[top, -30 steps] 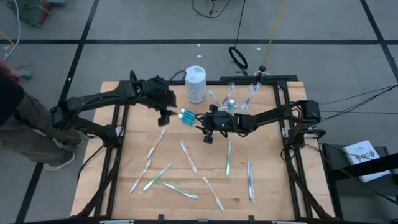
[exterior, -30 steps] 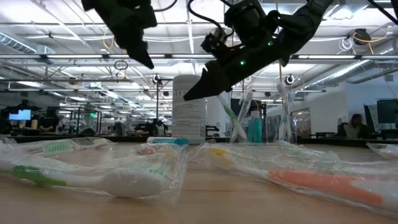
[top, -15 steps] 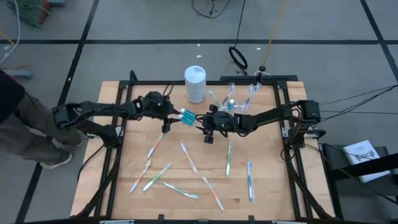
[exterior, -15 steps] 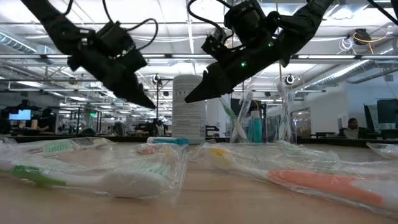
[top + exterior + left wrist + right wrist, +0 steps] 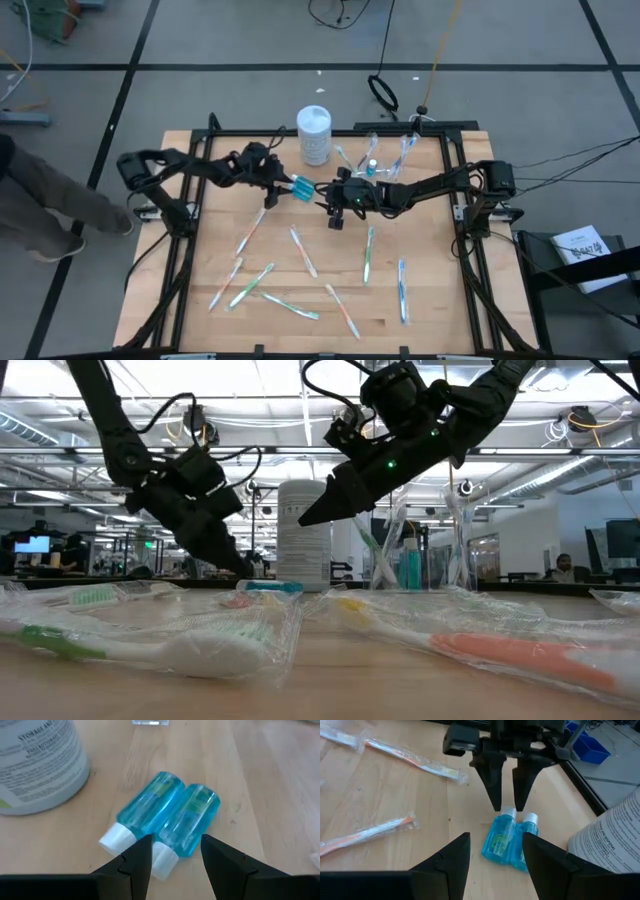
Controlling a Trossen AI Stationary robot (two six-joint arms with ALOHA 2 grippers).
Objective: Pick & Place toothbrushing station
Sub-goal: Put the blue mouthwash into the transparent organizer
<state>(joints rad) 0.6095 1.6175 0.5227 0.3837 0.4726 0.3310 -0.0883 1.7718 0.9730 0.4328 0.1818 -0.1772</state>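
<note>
Jaws open on both arms, 2 blue tubes [image 5: 167, 817] between, white canister [image 5: 35, 760] nr

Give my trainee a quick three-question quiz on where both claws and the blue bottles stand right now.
1. True or false: the two blue bottles lie side by side, touching, on the table.
2. Which claw is lowest over the bottles' white caps?
A. left claw
B. right claw
3. Fill in: the left claw's fingers are ____, holding nothing.

Key: 1 true; 2 A; 3 open.
</note>
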